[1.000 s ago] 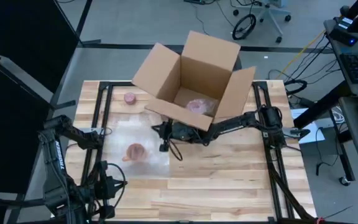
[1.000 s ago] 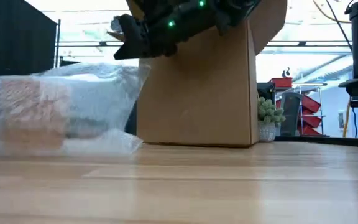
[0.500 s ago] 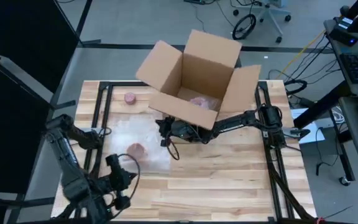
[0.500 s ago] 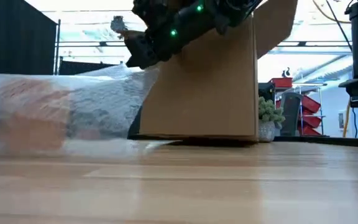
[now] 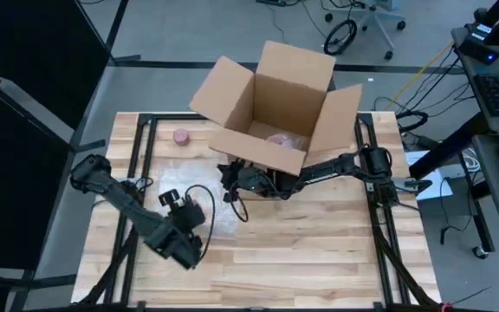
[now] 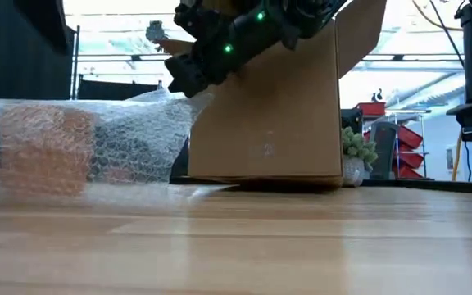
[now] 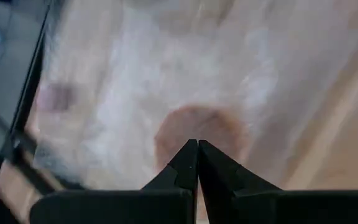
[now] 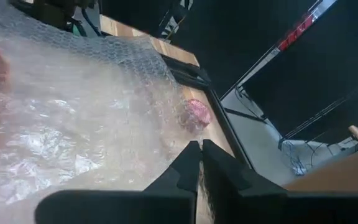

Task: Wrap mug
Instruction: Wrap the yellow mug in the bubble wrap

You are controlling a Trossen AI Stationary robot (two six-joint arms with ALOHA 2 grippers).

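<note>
- Bench of pale wooden planks [image 5: 319,251] runs bare along its near edge; the work lies on the left half, farther back.
- Left gripper [image 5: 187,217] hovers over the near-left part of the sheet of clear bubble wrap [image 5: 176,186]. In its own wrist view the two dark fingers [image 7: 188,163] are pressed together with nothing between them.
- The pink-orange ceramic mug [image 7: 197,134] sits on that sheet, right under the left gripper; the high view hides it behind the arm, while the low view shows an orange blur [image 6: 43,152] through the bubbles.
- Right gripper [image 5: 230,178] is at the sheet's right edge, just in front of the open brown cardboard box [image 5: 271,108]. Its fingers [image 8: 191,163] look closed with film crumpled around them, so I judge it is pinching the wrap's edge. The low view shows film rising toward it [image 6: 191,65].
- Step in hand, as I read it: a fold, with the right arm lifting an edge of the wrap to bring it over the mug, which already has a layer of wrap over it.
- Next move calls for carrying that edge across the mug toward the left side, while the left gripper steadies the mug or pins the sheet so it does not slide.
- Farther back, a small round pink object [image 5: 181,136] rests on the table left of the box, and a pink bundle in wrap [image 5: 280,143] lies inside the box.
</note>
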